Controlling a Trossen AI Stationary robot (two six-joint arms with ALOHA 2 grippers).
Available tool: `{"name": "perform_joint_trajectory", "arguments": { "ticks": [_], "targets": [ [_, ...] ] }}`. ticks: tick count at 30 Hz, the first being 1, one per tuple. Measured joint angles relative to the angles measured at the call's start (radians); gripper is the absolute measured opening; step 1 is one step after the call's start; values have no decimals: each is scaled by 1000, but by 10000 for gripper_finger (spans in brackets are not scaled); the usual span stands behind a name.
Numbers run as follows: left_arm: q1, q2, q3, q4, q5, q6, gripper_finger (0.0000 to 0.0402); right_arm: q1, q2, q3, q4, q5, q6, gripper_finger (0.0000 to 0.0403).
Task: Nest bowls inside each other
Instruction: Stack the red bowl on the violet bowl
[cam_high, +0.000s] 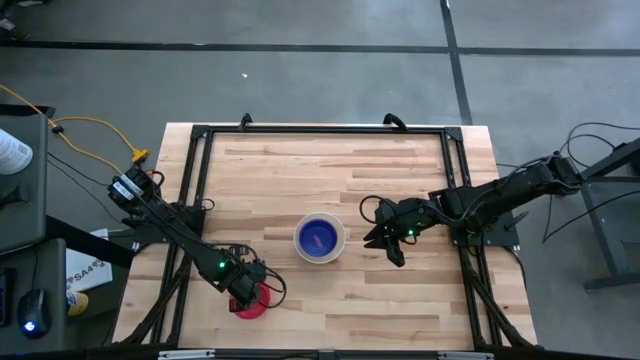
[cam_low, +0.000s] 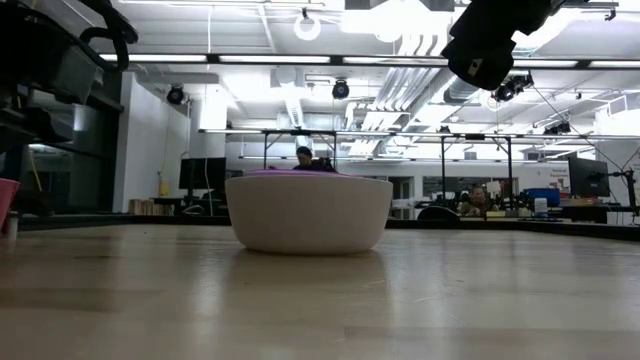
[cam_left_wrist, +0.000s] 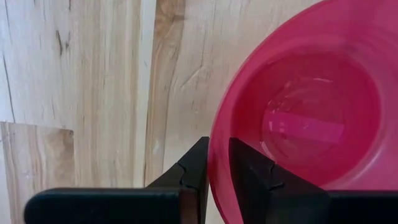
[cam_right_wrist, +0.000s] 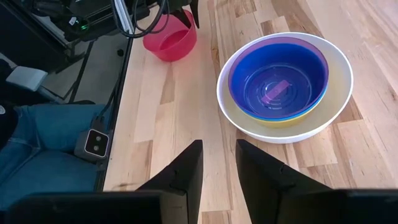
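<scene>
A red-pink bowl (cam_high: 253, 304) stands near the table's front left, mouth up, and also shows in the right wrist view (cam_right_wrist: 169, 38). My left gripper (cam_left_wrist: 217, 146) comes down on its rim and is still part open around it. At the table's middle a white bowl (cam_high: 320, 238) rests on its base, holding a yellow bowl (cam_right_wrist: 283, 118), a purple bowl (cam_right_wrist: 273, 42) and a blue bowl (cam_right_wrist: 278, 84) nested inside. My right gripper (cam_right_wrist: 219, 146) hangs open just right of this stack, above the table, with nothing between its fingers. My left gripper straddles the red-pink bowl's rim (cam_left_wrist: 219, 177) with one finger (cam_left_wrist: 249, 174) inside the bowl and the other outside, on the side toward the left arm. The fingers come from above, pointing down. The bowl stays upright, and its base appears to be on the table.
A black metal frame (cam_high: 320, 128) runs along the table's far edge and sides. Bare wood lies between the red-pink bowl and the stack. Beyond the table's front edge sit a person's legs in jeans (cam_right_wrist: 43, 143), and beyond its left edge some cables.
</scene>
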Motion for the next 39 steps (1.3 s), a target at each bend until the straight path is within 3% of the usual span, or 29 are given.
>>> {"name": "perform_joint_trajectory", "arguments": {
  "ticks": [15, 23, 39],
  "targets": [
    [0, -8, 15, -29, -16, 8, 57, 0, 0, 0, 0, 0, 0, 89],
    [0, -9, 16, -22, -15, 6, 7, 0, 0, 0, 0, 0, 0, 89],
    [0, -9, 16, -28, 0, 7, 2, 0, 0, 0, 0, 0, 0, 89]
  ]
}}
